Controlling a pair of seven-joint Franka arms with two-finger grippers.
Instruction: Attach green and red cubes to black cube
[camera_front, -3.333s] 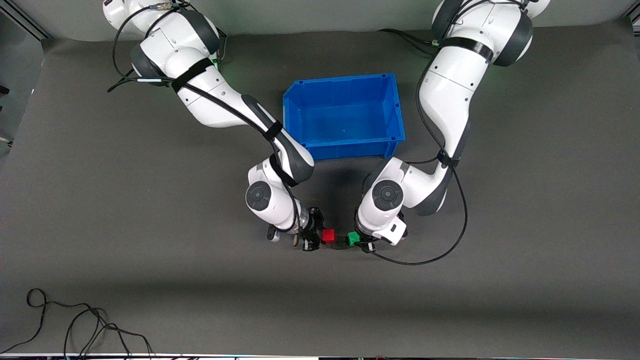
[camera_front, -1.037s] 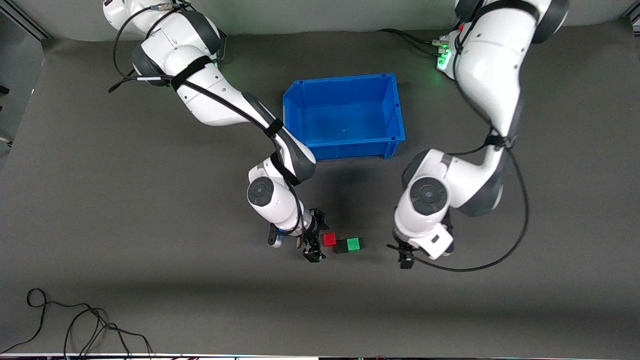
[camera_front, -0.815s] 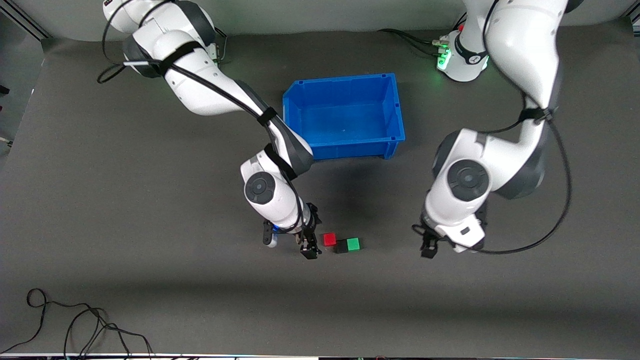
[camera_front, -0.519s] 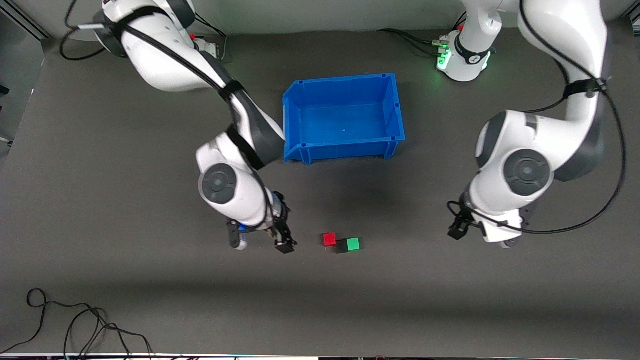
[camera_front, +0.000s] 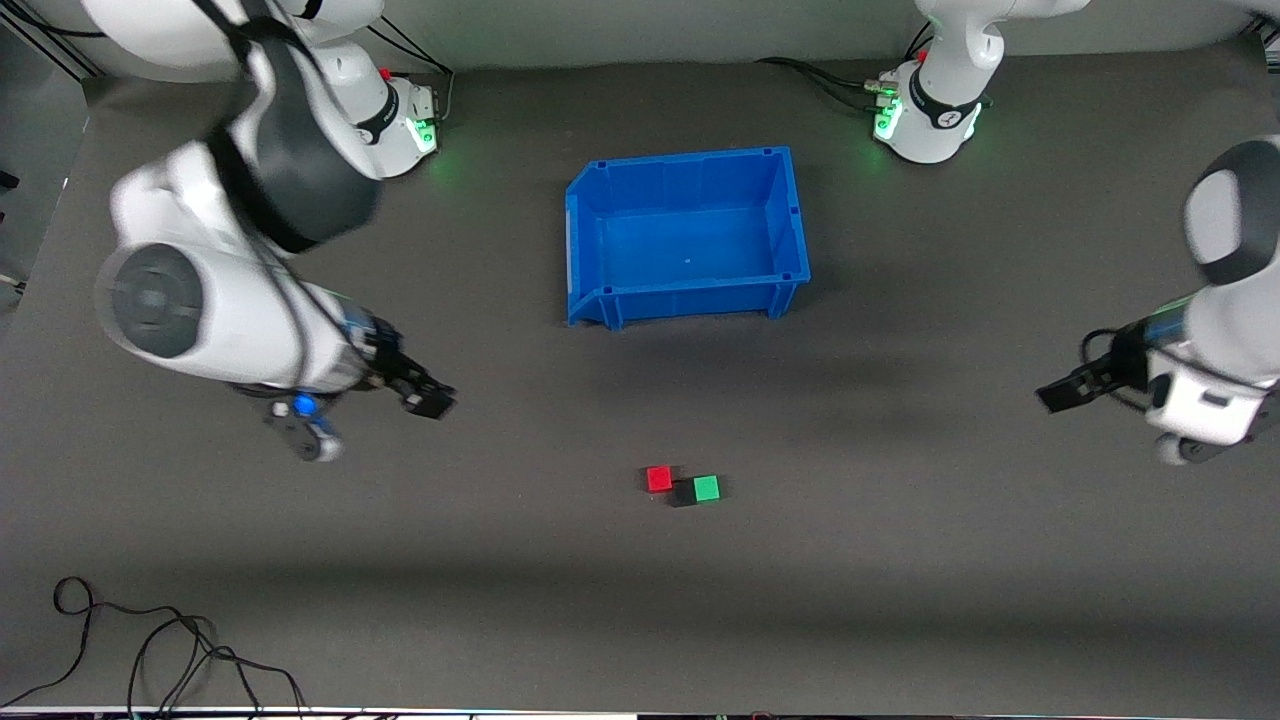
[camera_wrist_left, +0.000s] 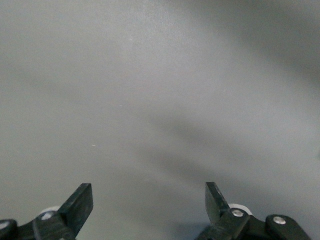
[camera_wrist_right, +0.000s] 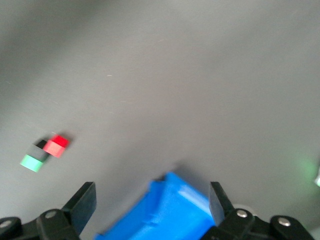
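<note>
I can read no text, label, brand, number or sign anywhere in my views.
</note>
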